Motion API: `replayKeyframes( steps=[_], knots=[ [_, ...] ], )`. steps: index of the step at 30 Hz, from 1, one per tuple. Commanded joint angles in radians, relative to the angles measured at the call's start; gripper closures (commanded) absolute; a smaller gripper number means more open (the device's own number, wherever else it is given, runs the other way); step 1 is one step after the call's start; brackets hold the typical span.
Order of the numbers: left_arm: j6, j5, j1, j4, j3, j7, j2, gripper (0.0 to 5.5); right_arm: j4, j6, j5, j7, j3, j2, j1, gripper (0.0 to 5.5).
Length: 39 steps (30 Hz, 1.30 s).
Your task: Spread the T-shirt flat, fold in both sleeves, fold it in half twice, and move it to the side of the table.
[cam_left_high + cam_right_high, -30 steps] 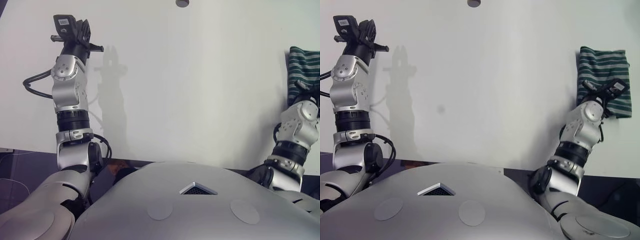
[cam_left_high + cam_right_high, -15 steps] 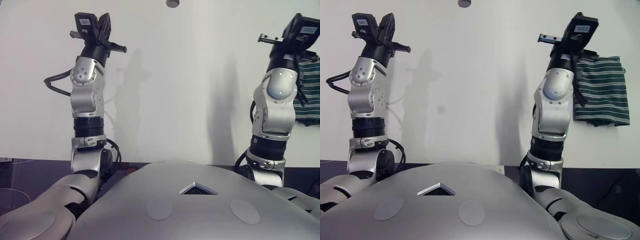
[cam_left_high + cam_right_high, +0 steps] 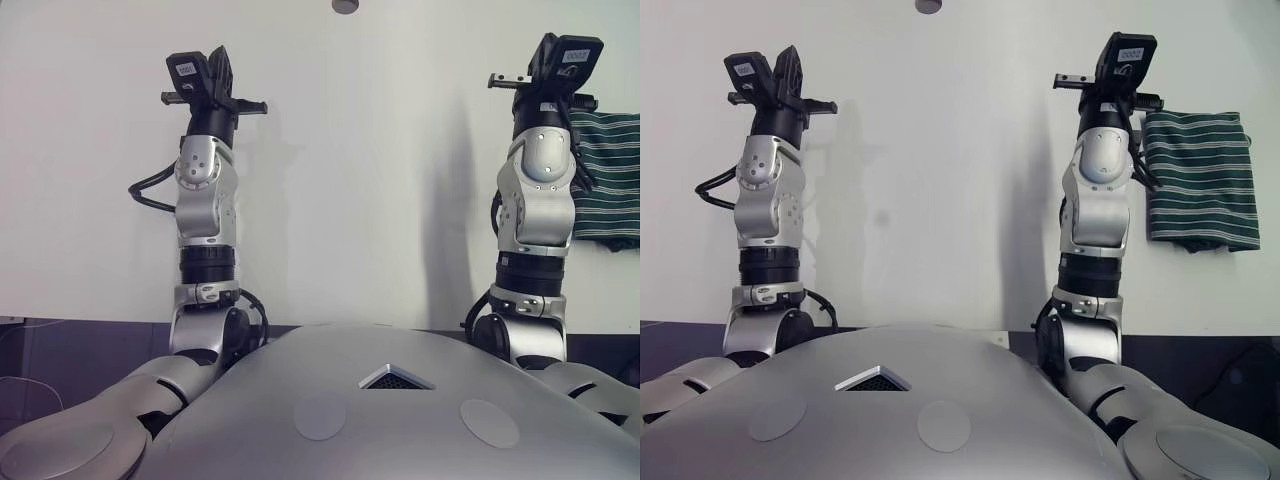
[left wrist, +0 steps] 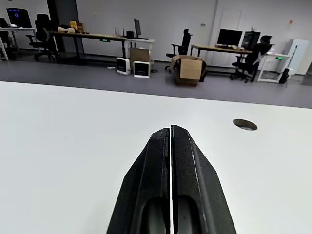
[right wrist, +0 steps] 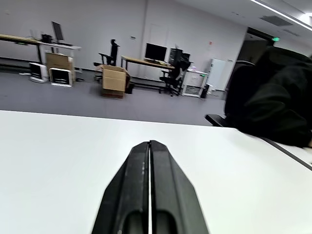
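Green-striped T-shirt (image 3: 1196, 178) folded into rectangle, lying at 2 o'clock on white table (image 3: 960, 150). Left gripper (image 4: 170, 129) raised at 10 o'clock, fingers pressed together, empty. Right gripper (image 5: 149, 143) raised at 1 o'clock, just beside T-shirt, fingers likewise together, empty.

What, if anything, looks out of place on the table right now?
Nothing stands out. The folded T-shirt lies flat at the right side of the table, only its near edge a little uneven. The left gripper and right gripper are shut, holding nothing.
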Motion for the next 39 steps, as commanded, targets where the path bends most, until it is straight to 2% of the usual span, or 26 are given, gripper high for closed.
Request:
replayKeyframes(
  steps=[1, 11, 24, 31, 39],
  knots=[
    [-0.056, 0.016, -0.008, 0.049, 0.01, 0.048, -0.027, 5.45, 0.016, 0.042, 0.012, 0.065, -0.001, -0.038, -0.02, 5.5],
    [-0.112, 0.036, 0.033, 0.068, -0.012, 0.06, -0.047, 5.45, -0.014, 0.084, -0.004, 0.097, 0.018, -0.034, -0.001, 5.5],
    [-0.026, 0.017, -0.064, 0.122, -0.025, -0.036, 0.006, 5.45, -0.004, 0.026, -0.027, -0.057, 0.014, 0.108, 0.057, 5.5],
    [0.055, 0.001, -0.12, 0.124, -0.003, -0.094, 0.097, 5.45, -0.022, -0.018, -0.035, -0.138, -0.009, 0.167, 0.123, 5.5],
    [0.068, 0.003, -0.129, 0.131, -0.01, -0.098, 0.085, 5.45, 0.03, -0.062, -0.036, -0.142, -0.018, 0.173, 0.116, 5.5]
  ],
)
